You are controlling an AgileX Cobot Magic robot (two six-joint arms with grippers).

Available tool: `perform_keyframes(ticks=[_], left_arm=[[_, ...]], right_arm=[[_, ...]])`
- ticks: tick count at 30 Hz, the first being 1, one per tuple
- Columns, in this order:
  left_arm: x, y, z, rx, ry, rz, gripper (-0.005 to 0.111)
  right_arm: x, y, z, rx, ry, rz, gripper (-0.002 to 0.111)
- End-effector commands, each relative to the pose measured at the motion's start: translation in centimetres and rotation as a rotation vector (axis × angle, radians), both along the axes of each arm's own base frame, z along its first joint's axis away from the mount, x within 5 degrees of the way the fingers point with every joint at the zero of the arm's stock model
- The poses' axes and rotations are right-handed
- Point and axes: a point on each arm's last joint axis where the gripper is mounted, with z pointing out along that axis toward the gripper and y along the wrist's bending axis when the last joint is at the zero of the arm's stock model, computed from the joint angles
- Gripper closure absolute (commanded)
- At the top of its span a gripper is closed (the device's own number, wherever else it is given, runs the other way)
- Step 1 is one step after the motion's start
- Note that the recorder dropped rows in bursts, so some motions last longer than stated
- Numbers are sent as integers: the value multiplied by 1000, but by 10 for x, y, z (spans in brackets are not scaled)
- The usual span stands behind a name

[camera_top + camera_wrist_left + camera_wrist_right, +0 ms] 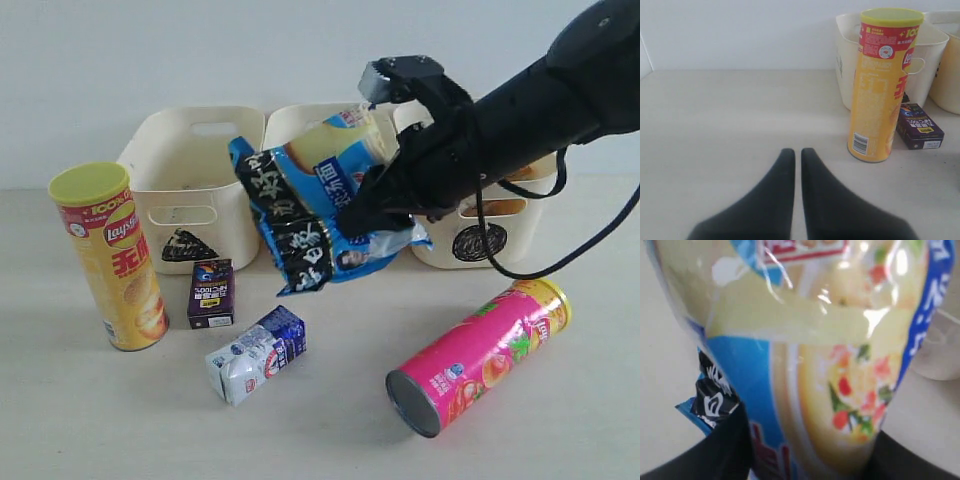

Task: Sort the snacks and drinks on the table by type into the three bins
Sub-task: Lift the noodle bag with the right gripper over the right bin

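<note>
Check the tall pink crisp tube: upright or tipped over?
Tipped over. The tall pink crisp tube lies on its side on the pale beige table, grey base end toward the camera, unlike the upright yellow Lay's tube.

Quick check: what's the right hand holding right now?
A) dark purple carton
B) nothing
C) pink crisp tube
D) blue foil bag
D: the right hand is clamped on the blue foil bag, which hangs above the table, while the pink crisp tube lies on its side and the dark purple carton lies untouched on the surface.
</note>
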Motion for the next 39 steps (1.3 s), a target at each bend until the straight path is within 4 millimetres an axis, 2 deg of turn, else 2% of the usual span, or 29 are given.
perform_keyframes(ticks=[1,5,10,15,19,24,39], left_arm=[[0,0,2,-10,-14,5,102],[0,0,2,-10,-14,5,102],[0,0,2,-10,-14,5,102],[0,0,2,-10,-14,5,102],[0,0,2,-10,-14,5,102],[0,0,2,-10,-14,5,102],[0,0,2,-10,-14,5,102]], right_arm=[[3,-10,18,-17,-82,-126,107],[11,-24,25,-15,-104,-215,107],[30,-53,38,27,-151,-368,107],[45,-75,49,56,-258,-507,107],[55,-88,50,62,-326,-593,107],[73,-96,38,53,-369,-668,107],[138,-94,-6,70,-403,-793,107]])
